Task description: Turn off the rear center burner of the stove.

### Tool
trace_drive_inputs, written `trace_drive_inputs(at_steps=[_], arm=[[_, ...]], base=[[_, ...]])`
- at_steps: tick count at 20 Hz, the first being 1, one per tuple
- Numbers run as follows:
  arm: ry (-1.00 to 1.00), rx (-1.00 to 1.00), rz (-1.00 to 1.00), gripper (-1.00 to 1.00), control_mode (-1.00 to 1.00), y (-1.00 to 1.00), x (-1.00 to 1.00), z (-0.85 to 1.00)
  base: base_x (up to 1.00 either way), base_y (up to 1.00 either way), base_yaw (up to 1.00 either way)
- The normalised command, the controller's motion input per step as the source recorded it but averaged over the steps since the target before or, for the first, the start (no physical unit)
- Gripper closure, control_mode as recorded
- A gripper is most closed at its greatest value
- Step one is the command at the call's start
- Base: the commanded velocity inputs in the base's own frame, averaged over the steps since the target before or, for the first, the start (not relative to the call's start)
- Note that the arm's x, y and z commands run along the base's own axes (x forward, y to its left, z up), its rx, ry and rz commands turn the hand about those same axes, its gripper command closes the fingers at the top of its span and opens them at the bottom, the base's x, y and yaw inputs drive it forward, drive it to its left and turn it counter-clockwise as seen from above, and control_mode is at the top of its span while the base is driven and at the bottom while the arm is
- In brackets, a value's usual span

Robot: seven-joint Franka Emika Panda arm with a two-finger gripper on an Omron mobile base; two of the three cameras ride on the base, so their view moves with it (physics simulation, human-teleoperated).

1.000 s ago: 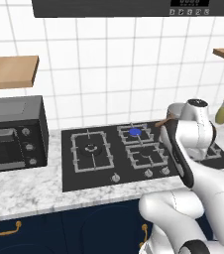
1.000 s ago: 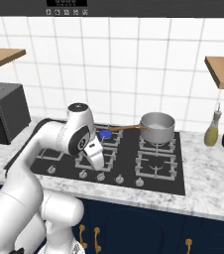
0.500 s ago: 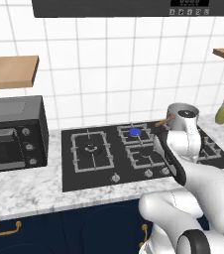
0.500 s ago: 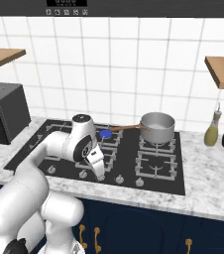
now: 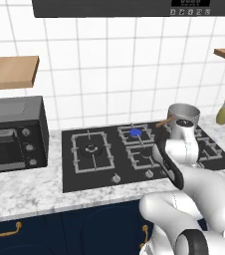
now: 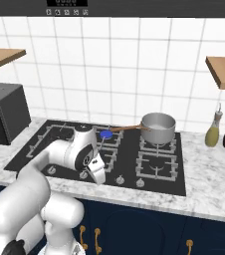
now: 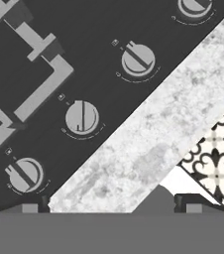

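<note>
One saucepan (image 6: pixel 158 127) — contents unclear — sits beside the lit rear center burner (image 6: pixel 106 134); gripper (image 7: pixel 111 207) fingers' spread can't be told.

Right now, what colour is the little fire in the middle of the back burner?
Blue. The flame in the small round rear center burner shows best in the left base view.

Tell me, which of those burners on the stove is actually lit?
The rear center burner, just left of the saucepan. Its centre glows blue, while the other burners on the stove show plain dark centres with no flame.
</note>
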Motion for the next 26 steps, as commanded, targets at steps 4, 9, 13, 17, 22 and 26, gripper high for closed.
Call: trace_drive_inputs(at_steps=[4,9,13,17,22,26], arm=[[0.02,0.00,0.00,-1.00,-1.00,0.00,0.00,-0.20],[0.00,0.00,0.00,-1.00,-1.00,-0.10,0.00,-0.17],[0.00,0.00,0.00,-1.00,-1.00,-0.07,0.12,-0.10],[0.01,0.00,0.00,-1.00,-1.00,-0.03,0.22,-0.01],[0.01,0.00,0.00,-1.00,-1.00,-0.01,0.22,-0.07],[0.01,0.00,0.00,-1.00,-1.00,-0.04,0.03,-0.19]], base=[[0.00,0.00,0.00],[0.00,0.00,0.00],[0.00,0.00,0.00],[0.00,0.00,0.00],[0.00,0.00,0.00],[0.00,0.00,0.00]])
